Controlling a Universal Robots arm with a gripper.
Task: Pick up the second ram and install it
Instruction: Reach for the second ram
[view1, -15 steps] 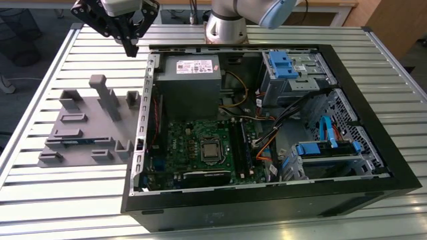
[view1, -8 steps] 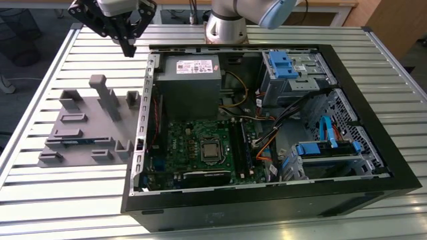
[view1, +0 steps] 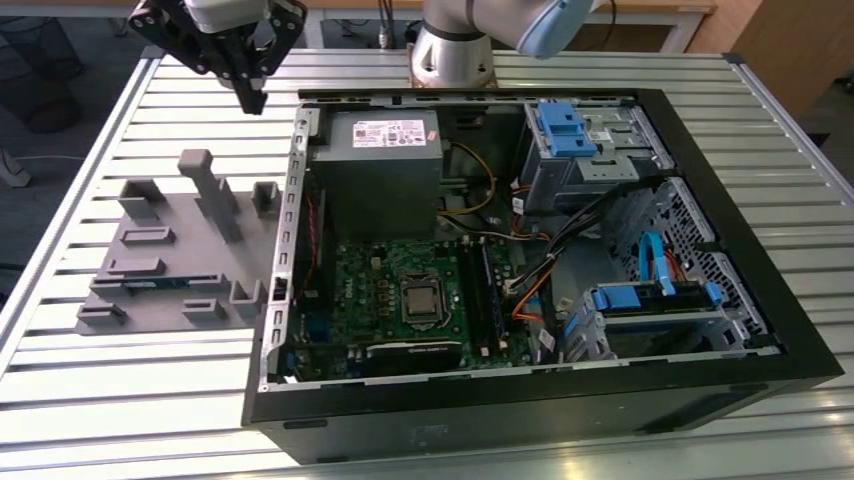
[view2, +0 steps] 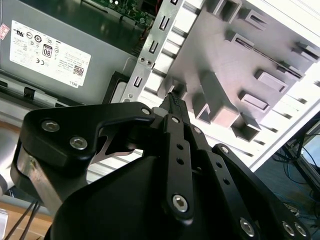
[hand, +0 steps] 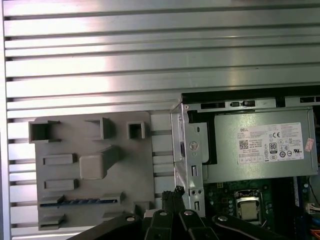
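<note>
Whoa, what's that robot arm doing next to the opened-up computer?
The robot arm has the job of putting a memory stick into the open computer case. Right now its gripper hangs above the table near the case's corner, shut with nothing in it. The second ram, a thin blue stick, sits in a slot of the grey holder beside the case, not yet picked up.
</note>
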